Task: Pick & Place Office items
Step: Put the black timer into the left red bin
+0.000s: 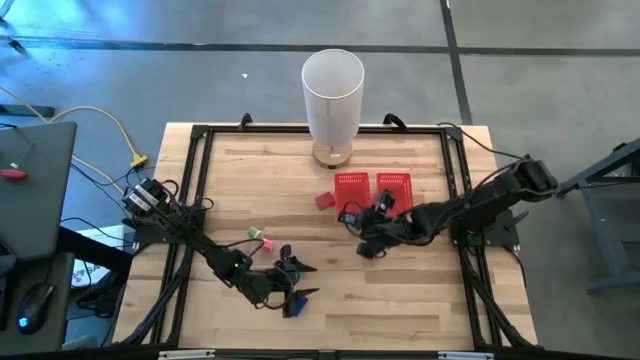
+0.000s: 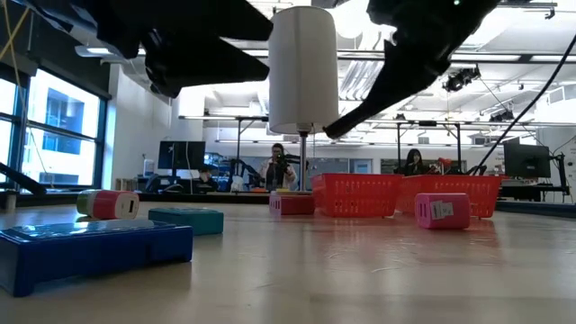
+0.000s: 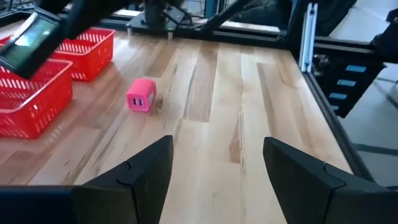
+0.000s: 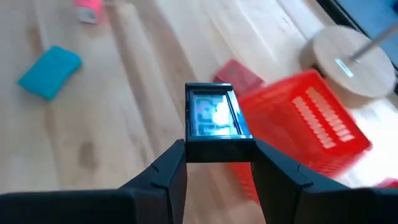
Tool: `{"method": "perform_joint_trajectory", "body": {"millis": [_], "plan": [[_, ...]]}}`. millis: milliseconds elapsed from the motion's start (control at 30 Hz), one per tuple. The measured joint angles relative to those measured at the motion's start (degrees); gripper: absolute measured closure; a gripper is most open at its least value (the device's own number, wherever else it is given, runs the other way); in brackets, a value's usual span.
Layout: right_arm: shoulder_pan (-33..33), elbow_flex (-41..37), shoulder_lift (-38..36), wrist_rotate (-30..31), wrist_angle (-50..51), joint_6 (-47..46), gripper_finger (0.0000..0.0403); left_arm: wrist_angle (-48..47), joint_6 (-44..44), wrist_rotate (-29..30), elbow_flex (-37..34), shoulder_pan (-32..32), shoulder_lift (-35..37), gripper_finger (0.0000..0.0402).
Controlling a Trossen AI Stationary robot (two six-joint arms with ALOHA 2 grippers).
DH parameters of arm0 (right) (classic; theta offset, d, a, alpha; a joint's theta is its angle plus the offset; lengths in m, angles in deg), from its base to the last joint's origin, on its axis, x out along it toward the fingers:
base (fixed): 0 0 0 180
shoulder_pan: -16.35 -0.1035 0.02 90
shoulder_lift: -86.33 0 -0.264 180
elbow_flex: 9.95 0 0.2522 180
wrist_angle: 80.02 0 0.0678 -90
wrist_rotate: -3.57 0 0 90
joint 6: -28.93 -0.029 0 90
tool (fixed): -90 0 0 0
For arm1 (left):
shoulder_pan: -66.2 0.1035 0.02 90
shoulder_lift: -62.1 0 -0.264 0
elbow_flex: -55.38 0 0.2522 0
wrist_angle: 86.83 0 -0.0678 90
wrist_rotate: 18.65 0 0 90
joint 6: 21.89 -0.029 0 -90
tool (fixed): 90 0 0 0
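Note:
My right gripper point(image 4: 217, 155) hangs beside the red mesh tray point(image 1: 392, 185), shut on a small black item with a glossy screen point(image 4: 216, 115). My left gripper point(image 3: 217, 155) hovers open over the near-left of the table, with nothing between its fingers. Loose office items lie flat on the wood: a blue piece point(image 1: 294, 306) just near of the left gripper, a teal piece point(image 4: 50, 71), a pink-and-green piece point(image 1: 255, 233), a red piece point(image 1: 323, 200) beside the tray, and a pink cube point(image 3: 142, 94) near the right gripper. My right gripper pinches the black item's near end point(image 4: 217, 148) between its two fingers point(image 4: 171, 171), one on each long side. The fingers slant downward and lie along the item. The item sticks out beyond the fingertips, screen up, lifted clear of the table beside the tray.
A tall white cylinder point(image 1: 332, 85) on a round wooden base point(image 4: 351, 59) stands at the far middle, just behind the tray. A black frame point(image 1: 200, 160) borders the tabletop. Bare wood lies along the near right point(image 1: 420, 300).

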Motion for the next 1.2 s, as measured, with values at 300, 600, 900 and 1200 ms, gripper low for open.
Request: {"method": "perform_joint_trajectory", "body": {"millis": [300,600,900,1200], "plan": [[9.8,2.9,-0.3,-7.2,5.0,-0.2,0.0265,-1.3,0.0,-1.7,0.0,0.0,0.0,0.0159],[19.1,3.1,0.7,-12.3,6.2,0.8,0.0265,-1.4,0.0,-1.7,0.0,0.0,0.0,0.0159],[24.0,3.1,4.0,-14.4,6.4,2.1,0.0265,-1.3,0.0,-1.7,0.0,0.0,0.0,0.0159],[24.8,3.1,10.0,-14.0,2.3,1.8,0.0265,-1.3,0.0,-1.6,0.0,0.0,0.0,0.0159]]}}
